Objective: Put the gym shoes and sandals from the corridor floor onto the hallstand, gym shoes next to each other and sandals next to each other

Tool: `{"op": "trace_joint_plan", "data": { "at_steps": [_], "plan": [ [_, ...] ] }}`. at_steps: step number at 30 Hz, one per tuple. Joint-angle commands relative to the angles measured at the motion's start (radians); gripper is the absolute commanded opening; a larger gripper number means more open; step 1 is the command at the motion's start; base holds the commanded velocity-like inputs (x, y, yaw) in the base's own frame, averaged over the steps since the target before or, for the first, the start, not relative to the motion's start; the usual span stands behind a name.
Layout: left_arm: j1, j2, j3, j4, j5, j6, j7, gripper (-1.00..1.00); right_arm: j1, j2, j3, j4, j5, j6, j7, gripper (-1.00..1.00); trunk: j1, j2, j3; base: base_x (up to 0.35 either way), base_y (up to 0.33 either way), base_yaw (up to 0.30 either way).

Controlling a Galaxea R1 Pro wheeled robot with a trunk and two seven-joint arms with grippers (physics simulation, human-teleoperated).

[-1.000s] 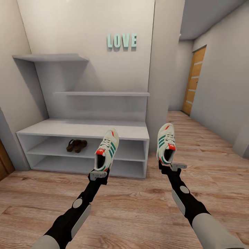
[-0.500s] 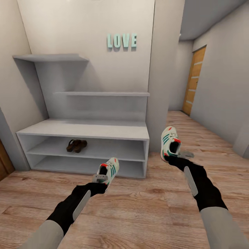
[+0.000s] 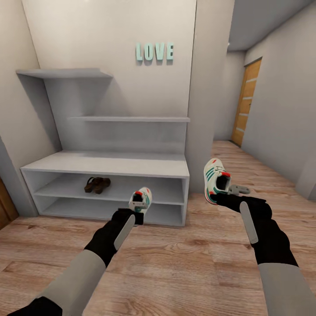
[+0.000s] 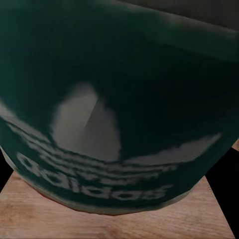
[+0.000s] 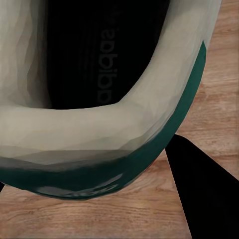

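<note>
Both grippers, left [image 3: 139,210] and right [image 3: 228,193], are clamping white green-striped gym shoes [image 3: 215,180]; the left wrist view is showing a green logo heel [image 4: 114,124].

Pale teal letters "LOVE" [image 3: 154,52] stand on the wall above the hallstand. The gym shoe's green heel patch [image 4: 114,124] reads "adidas"; the other gym shoe's dark insole [image 5: 107,64] likewise.

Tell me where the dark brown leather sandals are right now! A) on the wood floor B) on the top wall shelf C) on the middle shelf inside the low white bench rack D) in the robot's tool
C: the dark brown leather sandals sit together on the middle shelf of the low white bench rack.
</note>
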Motion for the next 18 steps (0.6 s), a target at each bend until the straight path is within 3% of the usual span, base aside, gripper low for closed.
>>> {"op": "trace_joint_plan", "data": {
  "at_steps": [1, 6, 18],
  "plan": [
    [-0.002, 0.001, -0.003, -0.001, 0.011, 0.003, 0.01, -1.0, -0.001, 0.0, -0.001, -0.001, -0.004, 0.005, -0.001, -1.0, 0.0, 0.0, -0.001, 0.0, 0.0, 0.0],
    [-0.003, 0.002, -0.007, -0.002, 0.011, 0.006, 0.007, -1.0, -0.001, 0.0, -0.001, -0.001, -0.004, 0.006, -0.001, -1.0, 0.0, 0.0, -0.001, 0.0, 0.0, 0.0],
    [-0.003, 0.001, -0.011, -0.001, 0.011, 0.002, 0.002, -1.0, -0.001, 0.0, -0.001, -0.001, -0.004, 0.007, -0.001, -1.0, 0.005, -0.003, -0.058, 0.0, 0.0, 0.0]
  ]
}}
